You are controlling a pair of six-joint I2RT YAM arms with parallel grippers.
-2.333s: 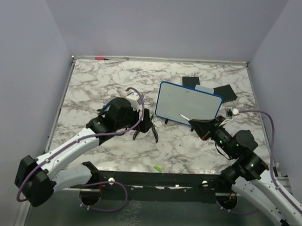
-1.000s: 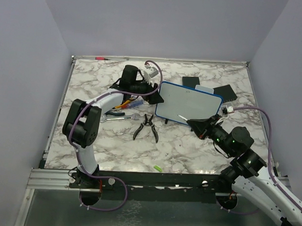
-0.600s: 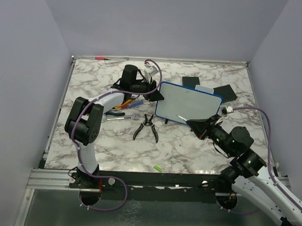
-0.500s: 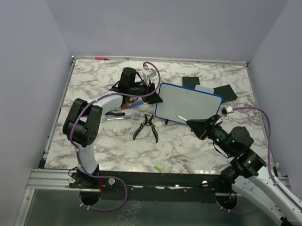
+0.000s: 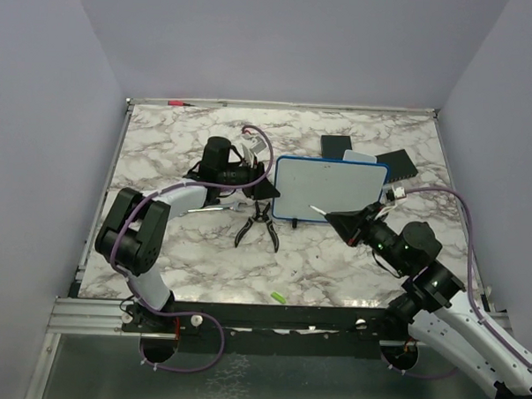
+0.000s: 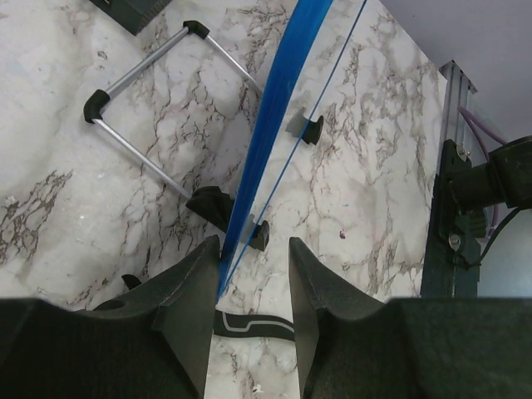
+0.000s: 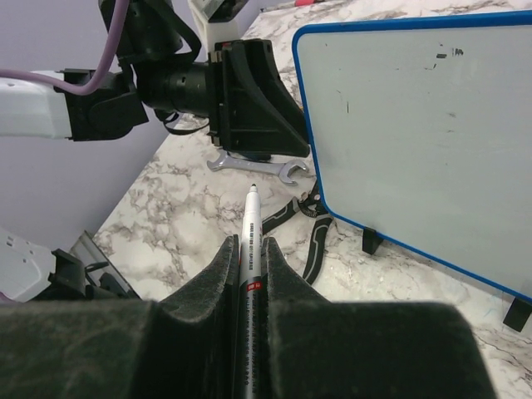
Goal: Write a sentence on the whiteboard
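Note:
The whiteboard stands tilted on small black feet at mid-table, its blue frame edge-on in the left wrist view. Its face carries only a few tiny dark specks; the sentence is not in view. My left gripper is closed part-way on the board's left edge. The frame lies against the rear finger, with a gap to the other. My right gripper is shut on a white marker. The marker tip points left, across the front of the board.
Black pliers lie in front of the board's left corner, a wrench left of them. Flat black pads sit behind the board at the right. A wire stand props the board. A green cap lies near the front edge.
My left gripper narrowed onto the board's left edge and drew toward the near side. The board turned with it and now sits square. The right arm with the marker barely moved.

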